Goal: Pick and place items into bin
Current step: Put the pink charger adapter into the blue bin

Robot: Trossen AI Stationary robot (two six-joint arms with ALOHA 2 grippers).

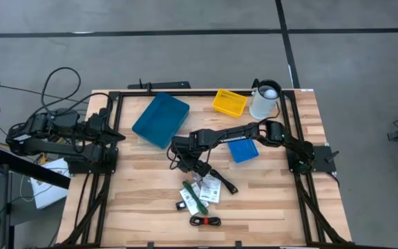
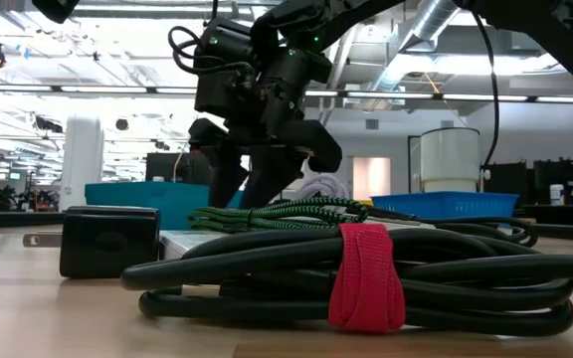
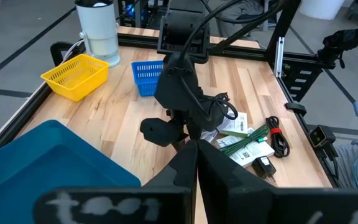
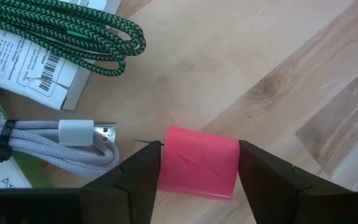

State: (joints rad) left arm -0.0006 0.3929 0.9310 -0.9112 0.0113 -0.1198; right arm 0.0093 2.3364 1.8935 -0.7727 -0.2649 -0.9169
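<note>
Pinching the small red-pink piece [image 4: 199,162] between its fingers just above the worktop [image 4: 278,56], the right end effector [image 4: 199,167] should be lifted straight, clear of the grey cable [image 4: 36,140] beside it, before the blue bin [image 1: 160,119] is approached, while the left end effector [image 3: 194,171], pressed together, is parked.

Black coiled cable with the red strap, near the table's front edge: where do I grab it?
Grip the coiled black cable across the red fabric strap, coming straight down from above. The strap cinches all the loops into one narrow bundle, and the coil lies flat on the wooden table.
</note>
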